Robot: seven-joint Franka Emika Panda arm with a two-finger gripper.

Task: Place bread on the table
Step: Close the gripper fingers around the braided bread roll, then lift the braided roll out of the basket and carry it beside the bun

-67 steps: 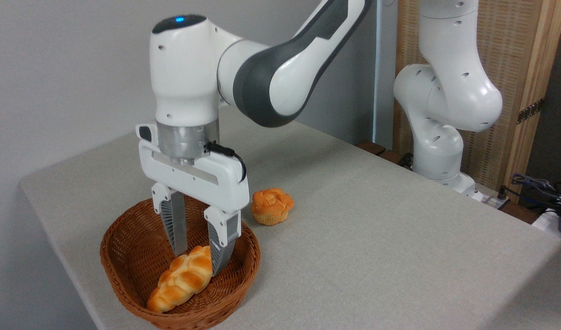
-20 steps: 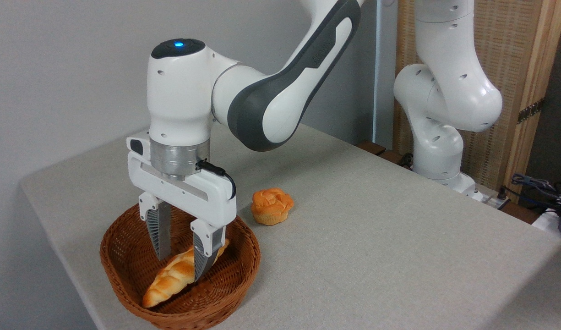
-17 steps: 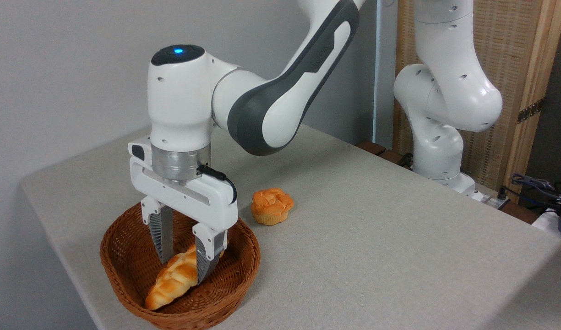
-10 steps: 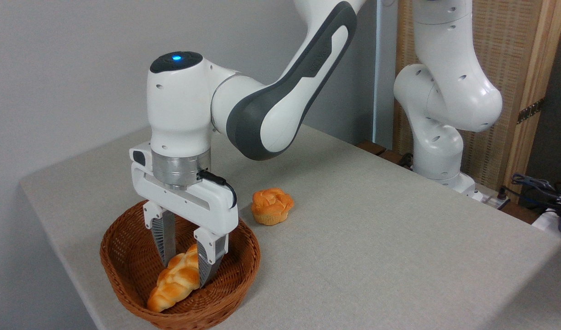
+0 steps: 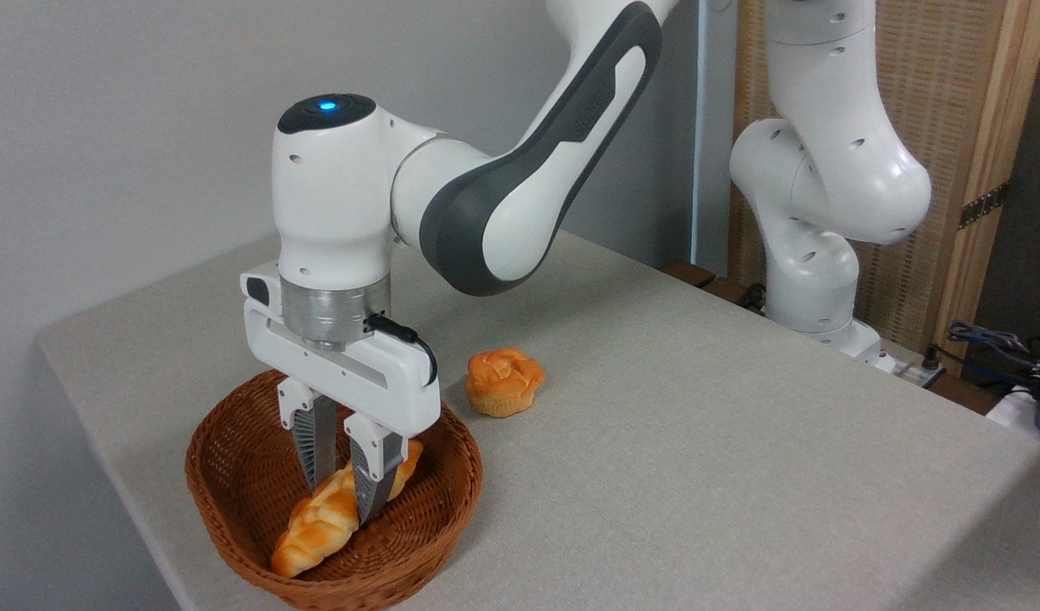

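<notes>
Golden-orange and braided, the bread [image 5: 337,513] lies inside the brown wicker basket [image 5: 231,475], slanting from its lower-left end near the basket's front wall up toward the right. The claw [image 5: 343,501] reaches straight down into the basket, and its two ribbed fingers [image 5: 320,450] are closing around the middle of the loaf, one finger behind it and one in front. The loaf's lower tip looks to rest on the basket's weave, while its upper tip shows just past the front finger.

The basket sits close to the front left edge of the tabletop [image 5: 698,441], which is covered in a light grey-beige cloth. A small round bun [image 5: 503,382] stands on the tabletop just beyond the basket's right rim, apart from it. The white and grey arm [image 5: 503,187] bends over from its base at the far right edge of the tabletop, with a blue light glowing on top of its wrist joint.
</notes>
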